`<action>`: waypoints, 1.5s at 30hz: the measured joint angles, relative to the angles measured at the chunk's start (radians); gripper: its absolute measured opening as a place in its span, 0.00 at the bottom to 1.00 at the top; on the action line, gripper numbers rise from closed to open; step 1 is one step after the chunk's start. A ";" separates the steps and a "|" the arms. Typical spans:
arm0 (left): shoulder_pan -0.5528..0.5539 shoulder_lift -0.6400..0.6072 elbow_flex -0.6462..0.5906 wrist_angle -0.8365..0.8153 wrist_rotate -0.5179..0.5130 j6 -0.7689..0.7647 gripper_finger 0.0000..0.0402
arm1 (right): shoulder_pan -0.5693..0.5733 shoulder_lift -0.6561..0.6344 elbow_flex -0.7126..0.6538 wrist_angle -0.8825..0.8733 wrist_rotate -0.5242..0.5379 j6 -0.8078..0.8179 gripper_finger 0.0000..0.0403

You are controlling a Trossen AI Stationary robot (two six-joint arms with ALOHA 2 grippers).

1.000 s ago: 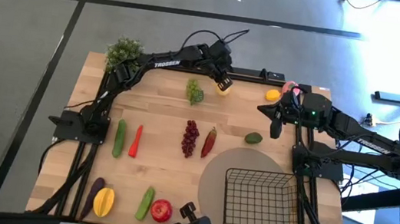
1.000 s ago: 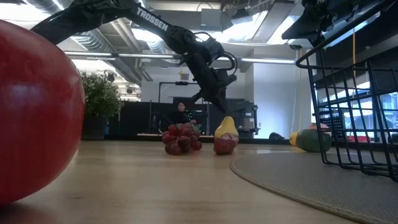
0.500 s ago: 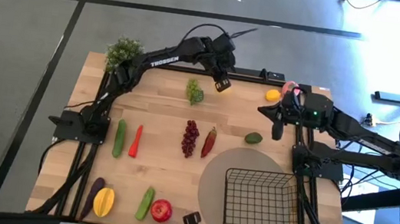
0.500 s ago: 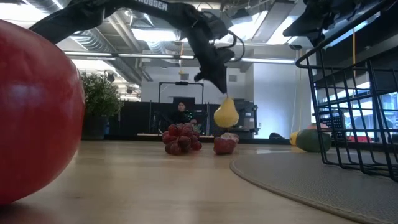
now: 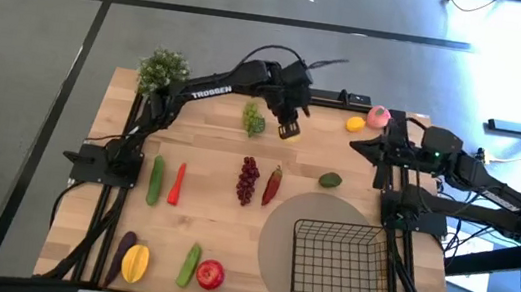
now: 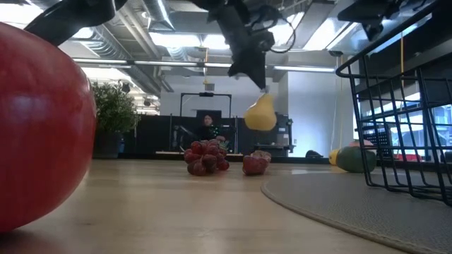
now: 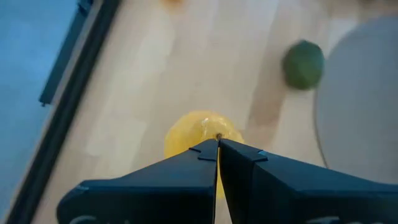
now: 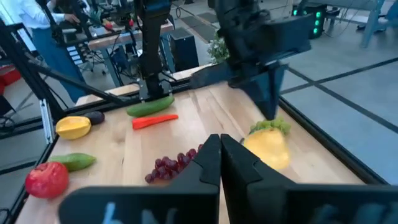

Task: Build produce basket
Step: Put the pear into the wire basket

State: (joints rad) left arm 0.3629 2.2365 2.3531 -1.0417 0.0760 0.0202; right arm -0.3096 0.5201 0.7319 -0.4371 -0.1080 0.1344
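- The left hand (image 5: 289,128) is gripping the yellow pear (image 6: 260,114) by its top and is holding it in the air above the table (image 5: 202,209), just beside the green grapes (image 5: 254,119).
- The right hand (image 5: 381,177) is waiting with its fingers pressed together, near the lemon (image 5: 355,124) and the pink peach (image 5: 378,117).
- The black wire basket (image 5: 341,266) is standing on the round grey mat (image 5: 280,229), well apart from the pear.
- The dark red pepper (image 5: 249,180) and the avocado (image 5: 331,181) are lying on the table between them.
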 joint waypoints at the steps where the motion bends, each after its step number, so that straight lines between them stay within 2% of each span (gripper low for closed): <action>1: -0.010 -0.004 -0.001 -0.003 0.000 -0.003 0.00 | 0.000 -0.009 0.000 -0.011 0.000 -0.007 0.00; 11: -0.109 -0.055 0.000 0.013 -0.004 -0.041 0.00 | 0.000 -0.073 0.000 -0.127 0.000 -0.013 0.00; 23: -0.212 -0.124 -0.001 0.075 -0.004 -0.110 0.00 | 0.000 -0.080 0.000 -0.139 0.000 -0.101 0.00; 31: -0.292 -0.128 0.000 0.149 0.042 -0.145 0.00 | 0.000 -0.080 0.000 -0.145 -0.026 -0.168 0.00; 45: -0.477 -0.127 -0.001 0.279 0.042 -0.178 0.00 | 0.000 -0.091 0.005 -0.176 -0.054 -0.251 0.00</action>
State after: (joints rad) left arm -0.1141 2.1096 2.3525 -0.7627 0.1180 -0.1578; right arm -0.3092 0.4286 0.7372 -0.6135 -0.1615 -0.1164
